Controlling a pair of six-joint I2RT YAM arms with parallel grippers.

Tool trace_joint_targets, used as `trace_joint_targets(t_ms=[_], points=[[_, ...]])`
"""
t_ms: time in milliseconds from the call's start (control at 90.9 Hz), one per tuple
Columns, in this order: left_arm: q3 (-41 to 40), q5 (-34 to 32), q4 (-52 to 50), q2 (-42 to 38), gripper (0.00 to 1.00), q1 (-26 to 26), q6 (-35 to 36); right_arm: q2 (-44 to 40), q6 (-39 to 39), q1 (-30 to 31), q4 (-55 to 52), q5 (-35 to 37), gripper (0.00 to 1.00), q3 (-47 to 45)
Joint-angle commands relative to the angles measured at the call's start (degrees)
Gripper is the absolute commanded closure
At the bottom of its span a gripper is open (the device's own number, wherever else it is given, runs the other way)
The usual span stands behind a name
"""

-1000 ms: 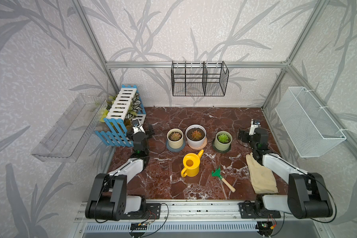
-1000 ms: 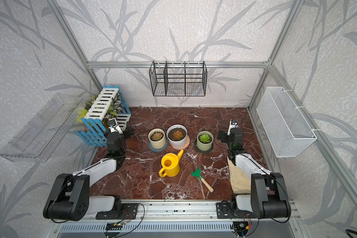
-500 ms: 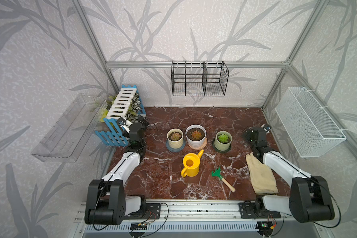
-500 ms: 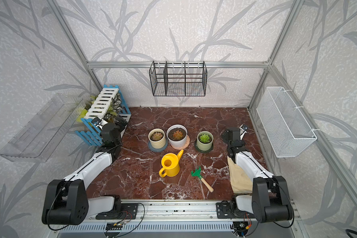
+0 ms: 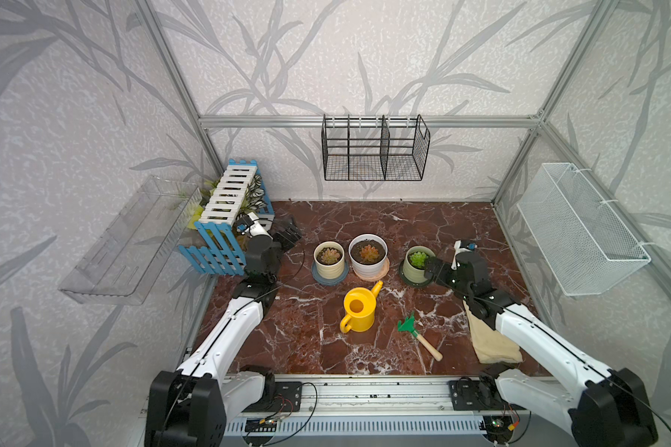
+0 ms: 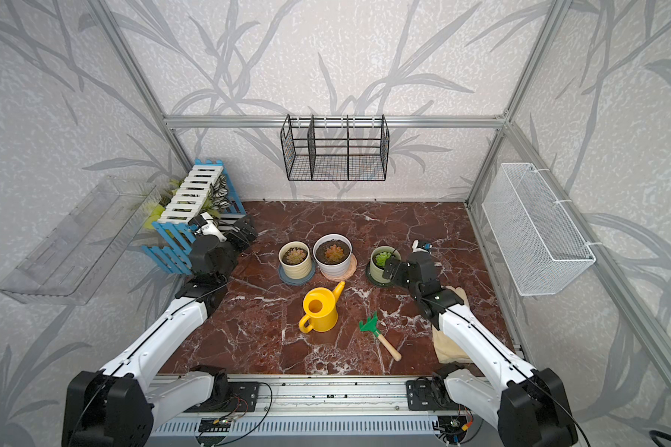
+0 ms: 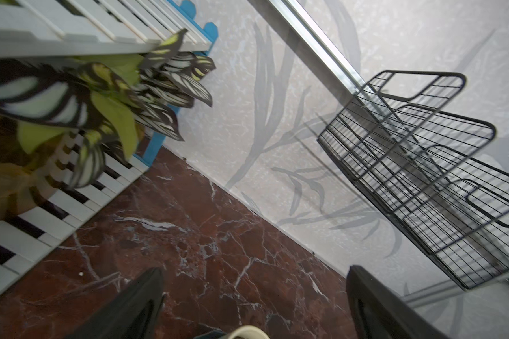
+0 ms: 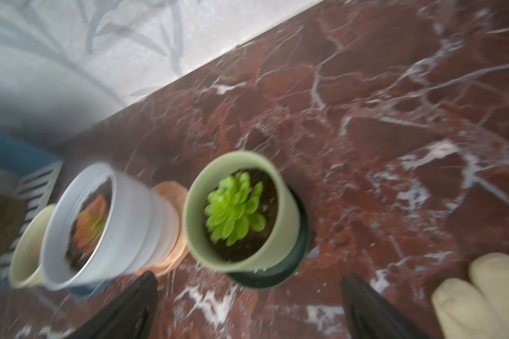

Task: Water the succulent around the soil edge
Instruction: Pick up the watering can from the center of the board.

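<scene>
The succulent [image 5: 418, 258] [image 6: 383, 258] [image 8: 234, 211] is a bright green rosette in a pale sage pot [image 8: 285, 214] on a dark saucer, standing at the right end of a row of three pots. The soil edge [image 8: 266, 187] shows as a dark ring inside the rim. My right gripper [image 5: 430, 269] [image 6: 389, 271] [image 8: 249, 296] is open and empty, right beside that pot. My left gripper [image 5: 289, 234] [image 6: 245, 232] [image 7: 253, 293] is open and empty over bare floor by the fence planter. A yellow watering can [image 5: 359, 309] [image 6: 318, 309] stands untouched in front of the pots.
A white pot [image 5: 367, 253] and a cream pot [image 5: 329, 260] stand left of the succulent. A blue-white fence planter [image 5: 229, 216] is at the back left. A green rake [image 5: 407, 324] and beige gloves [image 5: 492, 340] lie at the front right. Baskets hang on the walls.
Both arms have stretched out from their folded pose. The right gripper has swung left, up to the sage pot. The left gripper has tipped toward the back beside the fence planter.
</scene>
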Motion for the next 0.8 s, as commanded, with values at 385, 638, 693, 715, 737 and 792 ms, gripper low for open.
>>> trace_joint_targets(t_ms=[385, 638, 693, 715, 737, 792], points=[[-19.25, 1.83, -3.19, -18.75, 0.00, -27.05, 4.45, -6.44, -3.76, 16.41, 0.11, -1.95, 0.04, -5.89], [-30.91, -4.78, -6.21, -30.08, 0.07, -38.75, 6.39, -5.58, -4.13, 14.07, -2.95, 3.36, 0.04, -1.28], [-32.52, -6.46, -6.86, -32.14, 0.09, -41.02, 6.80, -5.52, -3.70, 11.25, -2.71, 1.90, 0.04, -1.08], [-32.94, -7.87, -7.30, -33.02, 0.10, -41.87, 7.03, -5.46, -3.18, 9.87, -2.65, 0.89, 0.04, -1.13], [-33.28, -8.56, -7.67, -33.83, 0.11, -42.72, 7.44, -5.42, -2.70, 8.49, -2.34, -0.22, 0.04, -1.25], [-33.80, -10.21, -8.59, -35.47, 0.13, -44.50, 8.71, -5.28, -1.78, 5.02, -1.06, -3.33, 0.04, -1.84]])
